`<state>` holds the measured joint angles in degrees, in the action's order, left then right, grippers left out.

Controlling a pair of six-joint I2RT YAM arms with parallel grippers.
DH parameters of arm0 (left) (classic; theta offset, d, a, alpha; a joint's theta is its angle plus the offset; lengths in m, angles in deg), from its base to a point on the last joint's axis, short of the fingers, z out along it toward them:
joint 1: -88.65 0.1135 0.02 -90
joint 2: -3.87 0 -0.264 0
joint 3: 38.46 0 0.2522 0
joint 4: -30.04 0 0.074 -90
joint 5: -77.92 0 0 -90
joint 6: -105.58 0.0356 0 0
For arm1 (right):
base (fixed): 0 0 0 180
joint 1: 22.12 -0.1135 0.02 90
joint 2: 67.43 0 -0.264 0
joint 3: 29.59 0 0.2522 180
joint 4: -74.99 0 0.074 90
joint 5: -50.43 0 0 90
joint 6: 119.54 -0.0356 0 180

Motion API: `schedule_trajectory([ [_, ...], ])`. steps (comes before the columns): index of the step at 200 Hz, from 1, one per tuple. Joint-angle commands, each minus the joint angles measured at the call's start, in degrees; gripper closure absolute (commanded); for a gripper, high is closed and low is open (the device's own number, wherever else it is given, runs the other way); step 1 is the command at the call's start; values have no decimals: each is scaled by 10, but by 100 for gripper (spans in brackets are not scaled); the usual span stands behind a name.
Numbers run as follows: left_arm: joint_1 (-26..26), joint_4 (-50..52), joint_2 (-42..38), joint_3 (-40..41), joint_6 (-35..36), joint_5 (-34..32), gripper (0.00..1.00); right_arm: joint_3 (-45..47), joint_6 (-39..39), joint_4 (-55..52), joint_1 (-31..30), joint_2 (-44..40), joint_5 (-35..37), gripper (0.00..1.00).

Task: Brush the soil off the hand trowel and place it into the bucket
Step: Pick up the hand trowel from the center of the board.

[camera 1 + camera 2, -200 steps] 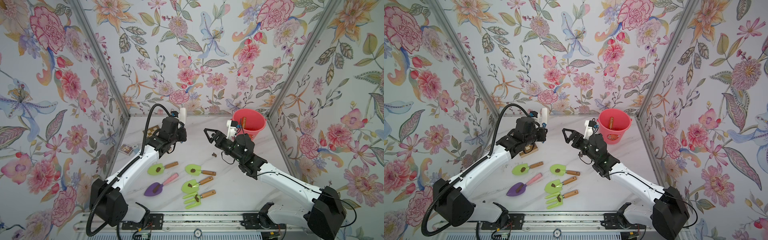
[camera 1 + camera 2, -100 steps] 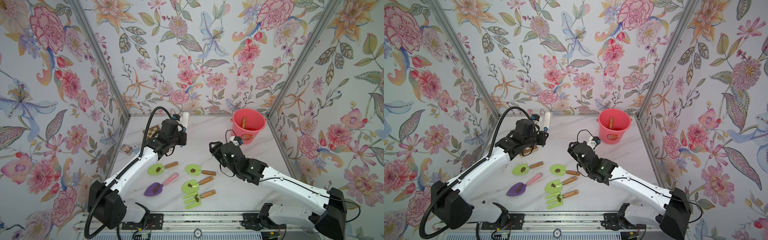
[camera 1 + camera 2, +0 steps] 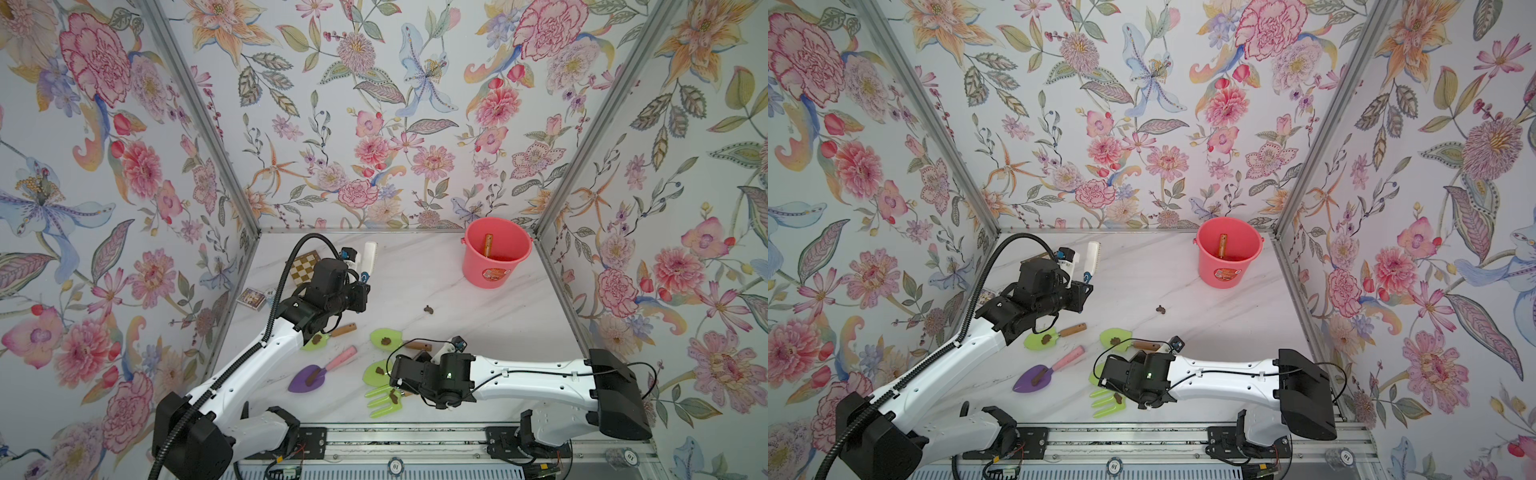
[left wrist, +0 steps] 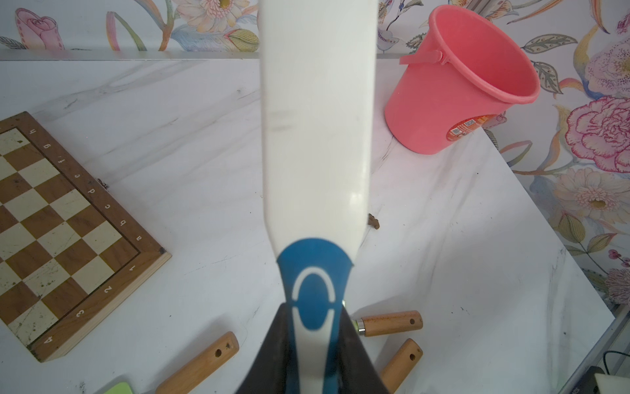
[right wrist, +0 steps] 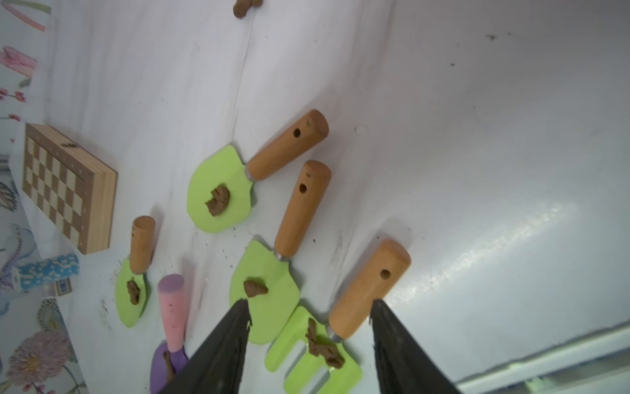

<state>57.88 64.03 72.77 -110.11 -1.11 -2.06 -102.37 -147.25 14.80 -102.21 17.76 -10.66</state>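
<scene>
soil (image 5: 218, 201) sits in small brown lumps on each tool blade, and one loose lump (image 3: 428, 309) lies alone on the marble desk (image 3: 419, 282) near the middle of both top views. the tools lie across the lower middle of the frame, long axes roughly alike: blades toward the lower left, handles toward the upper right. the right hand (image 5: 308, 303) hangs low over the two nearest the bottom edge, jaws apart and gripping nothing; between them lie the neck and lower handle of the green fork (image 5: 291, 337) and a corner of a green trowel (image 5: 272, 269). a second green trowel (image 3: 384, 338) just above points its handle right; a third green trowel (image 3: 318, 340) and a purple trowel (image 3: 309, 379) lie further left. the left hand (image 4: 313, 317) is closed on the blue grip of a white brush (image 4: 317, 119), held off the desk at centre left, pointing at the back wall. the bucket (image 3: 496, 272) stands upright at the upper right of the desk, well apart from the tools, a wooden handle (image 3: 487, 246) showing inside.
</scene>
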Motion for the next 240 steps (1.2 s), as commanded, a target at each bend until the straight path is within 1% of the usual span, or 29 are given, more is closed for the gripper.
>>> schedule_trajectory([
  [1,-3,-15,-17,13,23,18,100,0,-421,-43,-12,20,-40,42],
  [19,-4,-13,-19,19,28,15,100,4,-434,-41,-15,24,-51,46],
  [28,-5,-15,-23,23,24,13,100,8,-436,-40,-13,21,-52,48],
  [42,-4,-18,-30,30,16,16,100,13,-436,-39,-10,21,-53,49],
  [54,-5,-20,-35,35,10,21,100,21,-436,-34,-4,22,-51,52],
  [83,-4,-16,-44,44,10,20,100,37,-436,-2,13,30,-53,54],
  [104,-5,-10,-52,45,13,19,100,36,-436,5,22,40,-51,54],
  [117,-5,-11,-60,48,13,19,100,45,-436,28,28,45,-55,53],
  [133,-6,-12,-71,54,14,15,100,55,-437,57,35,54,-68,53],
  [152,-5,-12,-81,58,17,9,100,51,-437,60,39,65,-86,53],
  [198,-5,-17,-82,63,18,10,100,52,-437,84,43,91,-113,52],
  [240,-6,-16,-79,65,24,7,100,57,-437,100,50,107,-115,52],
])
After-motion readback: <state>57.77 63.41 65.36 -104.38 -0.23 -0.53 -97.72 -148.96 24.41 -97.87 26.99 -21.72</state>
